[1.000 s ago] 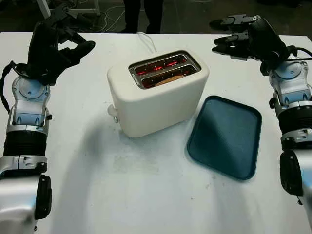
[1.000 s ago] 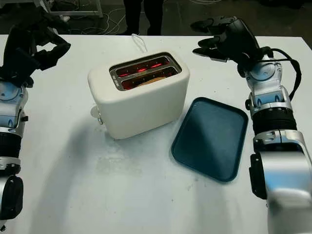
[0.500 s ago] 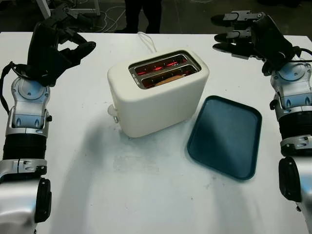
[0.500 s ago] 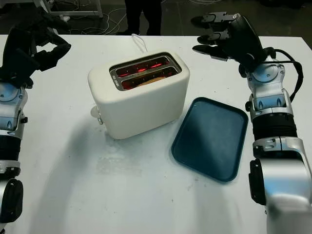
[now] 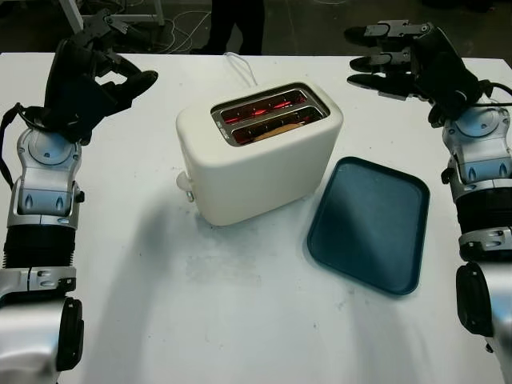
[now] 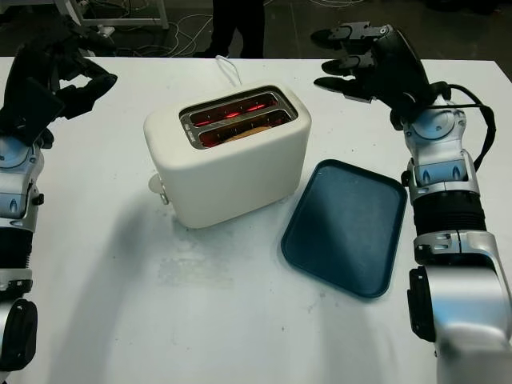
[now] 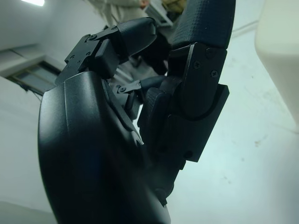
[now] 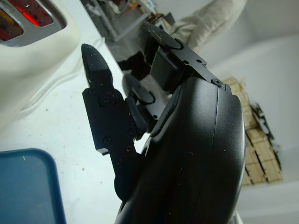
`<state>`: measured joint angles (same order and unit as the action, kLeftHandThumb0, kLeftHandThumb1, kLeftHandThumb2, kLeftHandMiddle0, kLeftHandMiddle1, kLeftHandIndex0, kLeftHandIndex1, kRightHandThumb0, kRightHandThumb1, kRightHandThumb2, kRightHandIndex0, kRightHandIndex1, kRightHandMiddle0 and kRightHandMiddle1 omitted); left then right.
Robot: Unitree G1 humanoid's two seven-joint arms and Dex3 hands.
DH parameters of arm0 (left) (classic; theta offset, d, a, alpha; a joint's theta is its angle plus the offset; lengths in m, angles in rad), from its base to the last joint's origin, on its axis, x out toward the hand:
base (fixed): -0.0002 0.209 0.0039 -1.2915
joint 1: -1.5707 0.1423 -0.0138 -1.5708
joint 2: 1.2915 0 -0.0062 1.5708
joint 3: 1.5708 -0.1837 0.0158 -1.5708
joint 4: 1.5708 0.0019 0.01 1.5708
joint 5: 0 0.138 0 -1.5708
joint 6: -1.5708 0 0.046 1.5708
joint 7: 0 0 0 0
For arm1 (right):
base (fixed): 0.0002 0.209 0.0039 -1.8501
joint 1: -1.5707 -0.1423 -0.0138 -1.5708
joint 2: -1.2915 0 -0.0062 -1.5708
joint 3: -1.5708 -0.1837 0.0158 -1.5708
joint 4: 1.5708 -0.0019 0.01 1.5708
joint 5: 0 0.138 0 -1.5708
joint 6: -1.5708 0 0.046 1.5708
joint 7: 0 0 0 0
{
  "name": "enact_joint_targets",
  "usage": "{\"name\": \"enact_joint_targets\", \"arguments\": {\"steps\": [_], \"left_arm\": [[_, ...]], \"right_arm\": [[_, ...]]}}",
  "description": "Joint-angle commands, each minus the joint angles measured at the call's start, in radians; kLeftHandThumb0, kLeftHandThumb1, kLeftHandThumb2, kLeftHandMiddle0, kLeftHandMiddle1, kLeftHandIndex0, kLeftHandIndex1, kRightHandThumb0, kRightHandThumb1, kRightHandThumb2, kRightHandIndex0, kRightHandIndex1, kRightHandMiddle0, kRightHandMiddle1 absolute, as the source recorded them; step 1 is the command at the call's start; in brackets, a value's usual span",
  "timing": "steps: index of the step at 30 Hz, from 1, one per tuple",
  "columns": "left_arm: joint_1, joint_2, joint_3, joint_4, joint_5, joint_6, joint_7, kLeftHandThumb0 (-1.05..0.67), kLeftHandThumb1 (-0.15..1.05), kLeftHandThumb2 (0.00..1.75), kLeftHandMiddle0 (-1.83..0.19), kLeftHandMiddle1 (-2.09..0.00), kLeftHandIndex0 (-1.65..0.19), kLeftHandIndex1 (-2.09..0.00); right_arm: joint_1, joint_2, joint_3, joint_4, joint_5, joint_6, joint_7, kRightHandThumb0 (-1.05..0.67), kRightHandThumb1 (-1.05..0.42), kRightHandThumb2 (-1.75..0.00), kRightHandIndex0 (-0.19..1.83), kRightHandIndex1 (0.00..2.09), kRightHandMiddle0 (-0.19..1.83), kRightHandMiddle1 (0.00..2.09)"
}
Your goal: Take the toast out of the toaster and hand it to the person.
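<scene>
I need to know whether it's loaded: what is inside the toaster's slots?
The toaster holds a slice of toast in the near slot, only its top edge showing. Both slots glow red; the far one's depths are hidden, so I cannot tell if it is empty.

1. A white table spans the scene, its surface faintly scuffed and smudged near the middle
2. A dark blue tray lies flat on the table toward the right side, rectangular with rounded corners and a raised rim, turned at an angle to the table's edges
3. A white cord runs across the table toward the far edge
4. Beyond the far edge the floor is dark, with loose cables lying on it
5. A white metal frame stands on that floor at the far left
</scene>
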<state>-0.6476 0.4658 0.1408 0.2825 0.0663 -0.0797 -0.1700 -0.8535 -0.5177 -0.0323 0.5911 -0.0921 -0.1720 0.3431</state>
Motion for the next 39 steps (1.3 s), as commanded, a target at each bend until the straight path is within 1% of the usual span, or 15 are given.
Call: {"name": "enact_joint_targets", "arguments": {"steps": [1, 4, 11, 15, 23, 27, 33, 35, 39], "left_arm": [[0.028, -0.012, 0.010, -0.029, -0.017, 0.032, 0.007, -1.05, 0.92, 0.10, -0.40, -1.33, -0.36, -1.20], [0.045, -0.018, 0.012, -0.050, -0.010, 0.053, 0.015, -1.05, 0.92, 0.10, -0.40, -1.32, -0.36, -1.20], [0.048, -0.019, 0.009, -0.064, -0.015, 0.045, 0.003, -1.05, 0.92, 0.13, -0.40, -1.31, -0.35, -1.19], [0.047, -0.022, 0.003, -0.071, -0.010, 0.052, 0.003, -1.05, 0.92, 0.13, -0.41, -1.31, -0.36, -1.19], [0.044, -0.025, 0.004, -0.073, -0.004, 0.055, 0.005, -1.05, 0.92, 0.13, -0.39, -1.32, -0.35, -1.19], [0.045, -0.023, 0.007, -0.077, -0.006, 0.059, 0.005, -1.05, 0.92, 0.13, -0.40, -1.31, -0.36, -1.18], [0.048, -0.026, 0.010, -0.095, -0.010, 0.071, 0.007, -1.05, 0.92, 0.11, -0.40, -1.29, -0.35, -1.17], [0.049, -0.022, 0.009, -0.092, -0.004, 0.058, 0.007, -1.05, 0.92, 0.12, -0.40, -1.29, -0.35, -1.17], [0.049, -0.023, 0.012, -0.094, -0.007, 0.060, 0.008, -1.05, 0.92, 0.12, -0.42, -1.29, -0.36, -1.16]], "right_arm": [[0.025, 0.006, -0.004, -0.016, 0.008, -0.024, -0.001, -0.37, -0.82, 0.00, 0.86, 0.02, 0.77, 0.01], [0.055, 0.011, -0.011, -0.045, 0.024, -0.024, 0.006, -0.43, -0.82, 0.00, 0.86, 0.02, 0.77, 0.01], [0.100, 0.014, -0.022, -0.123, 0.027, 0.013, -0.002, -0.32, -0.82, 0.00, 0.86, 0.03, 0.77, 0.01], [0.102, 0.010, -0.020, -0.138, 0.018, 0.014, 0.001, -0.33, -0.83, 0.00, 0.86, 0.03, 0.77, 0.01], [0.094, 0.011, -0.019, -0.139, 0.021, 0.034, 0.007, -0.29, -0.82, 0.00, 0.85, 0.02, 0.77, 0.00], [0.082, 0.005, -0.012, -0.127, 0.010, 0.033, 0.007, -0.33, -0.83, 0.00, 0.85, 0.02, 0.76, 0.00], [0.065, -0.001, -0.007, -0.107, 0.005, 0.027, 0.020, -0.36, -0.83, 0.00, 0.85, 0.02, 0.76, 0.00], [0.059, -0.002, -0.007, -0.097, 0.003, 0.023, 0.024, -0.38, -0.83, 0.00, 0.85, 0.02, 0.76, 0.00], [0.044, 0.004, -0.006, -0.068, 0.005, 0.011, 0.029, -0.39, -0.82, 0.00, 0.85, 0.02, 0.77, 0.00]]}}
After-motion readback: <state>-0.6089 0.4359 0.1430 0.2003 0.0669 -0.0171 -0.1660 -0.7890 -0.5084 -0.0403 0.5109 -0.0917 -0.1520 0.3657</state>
